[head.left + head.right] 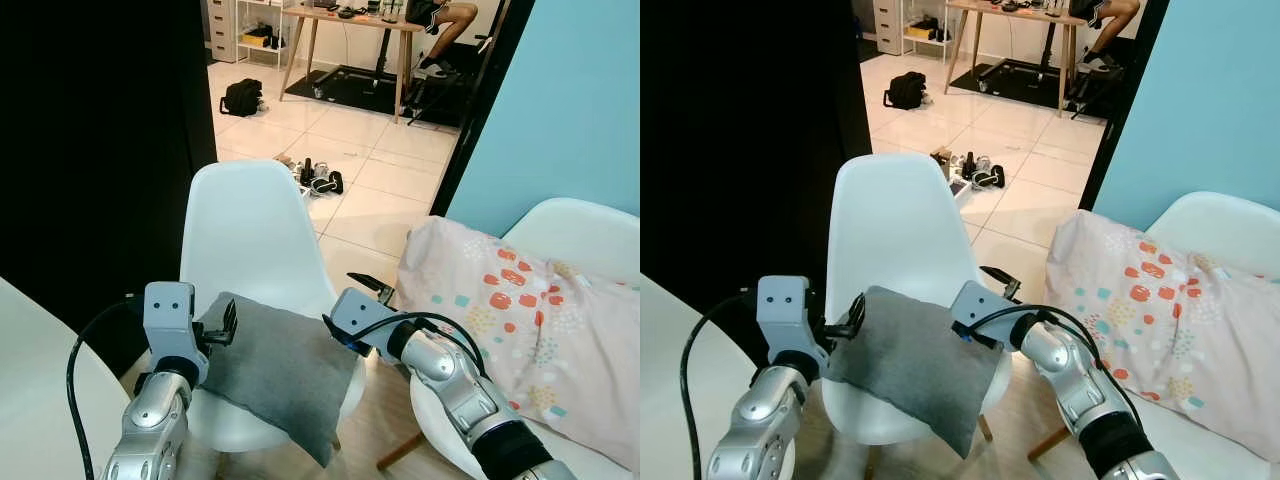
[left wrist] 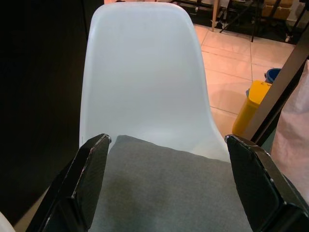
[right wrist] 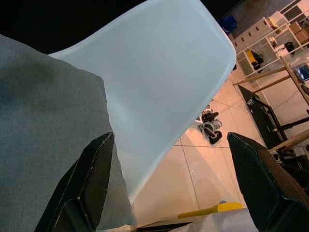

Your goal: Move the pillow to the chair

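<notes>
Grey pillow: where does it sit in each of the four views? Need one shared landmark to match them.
Left eye view: grey pillow low centre, on the seat between both pincers.
Right eye view: low centre, same spot.
Left wrist view: bottom of the picture, between the black fingers.
Right wrist view: left side.
Shared landmark: the white chair backrest, rising behind the pillow.
</notes>
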Robot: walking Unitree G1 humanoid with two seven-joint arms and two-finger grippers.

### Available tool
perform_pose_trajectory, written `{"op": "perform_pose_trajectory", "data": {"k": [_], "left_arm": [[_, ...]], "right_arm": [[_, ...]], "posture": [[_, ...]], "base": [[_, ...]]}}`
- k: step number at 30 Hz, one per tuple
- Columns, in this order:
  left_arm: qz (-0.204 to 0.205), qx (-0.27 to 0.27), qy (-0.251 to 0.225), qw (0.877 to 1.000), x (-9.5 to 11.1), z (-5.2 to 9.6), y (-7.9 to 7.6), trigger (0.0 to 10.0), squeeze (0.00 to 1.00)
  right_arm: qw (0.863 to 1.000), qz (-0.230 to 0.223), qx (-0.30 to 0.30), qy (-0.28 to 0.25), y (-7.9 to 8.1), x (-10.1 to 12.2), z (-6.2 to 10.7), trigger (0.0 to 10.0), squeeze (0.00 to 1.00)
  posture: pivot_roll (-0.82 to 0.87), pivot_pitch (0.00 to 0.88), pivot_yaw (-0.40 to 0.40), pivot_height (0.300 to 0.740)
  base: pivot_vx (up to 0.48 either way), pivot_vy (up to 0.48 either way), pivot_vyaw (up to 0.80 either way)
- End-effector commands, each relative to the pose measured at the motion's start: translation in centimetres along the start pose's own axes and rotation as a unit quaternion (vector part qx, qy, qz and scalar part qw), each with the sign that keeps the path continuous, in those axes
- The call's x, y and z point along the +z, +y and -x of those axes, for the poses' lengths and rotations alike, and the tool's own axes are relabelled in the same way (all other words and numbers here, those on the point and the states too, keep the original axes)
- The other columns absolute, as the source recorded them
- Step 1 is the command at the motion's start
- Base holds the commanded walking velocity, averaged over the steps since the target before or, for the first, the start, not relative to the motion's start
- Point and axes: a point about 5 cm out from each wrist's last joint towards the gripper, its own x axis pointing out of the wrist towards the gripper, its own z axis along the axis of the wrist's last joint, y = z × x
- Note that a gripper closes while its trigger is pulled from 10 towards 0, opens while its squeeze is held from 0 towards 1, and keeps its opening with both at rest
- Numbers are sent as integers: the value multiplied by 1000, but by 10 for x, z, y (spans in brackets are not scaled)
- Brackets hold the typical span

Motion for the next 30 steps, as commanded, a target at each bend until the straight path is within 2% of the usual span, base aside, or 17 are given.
{"op": "perform_pose_trajectory", "data": {"k": [1, 15, 24, 30], "left_arm": [[4, -4, -1, 1000, -1, 0, -3, 10000, 0], [6, -1, -3, 1000, -1, 2, -4, 10000, 0], [4, 0, 8, 1000, -3, 5, 1, 10000, 0], [5, 11, 11, 1000, -2, 5, 8, 10000, 0]], "right_arm": [[1000, 11, 5, -2, 0, 0, 1, 10000, 0], [1000, 15, 7, -7, 0, 1, 2, 10000, 0], [1000, 14, 6, -12, 6, 4, 2, 10000, 0], [999, 49, -21, 0, 5, 4, 3, 10000, 0]], "posture": [[51, 0, -84, 740], [74, 0, -110, 740], [67, 0, -86, 740], [71, 0, -75, 740]], "base": [[0, 0, 0], [0, 0, 0], [0, 0, 0], [0, 0, 0]]}}
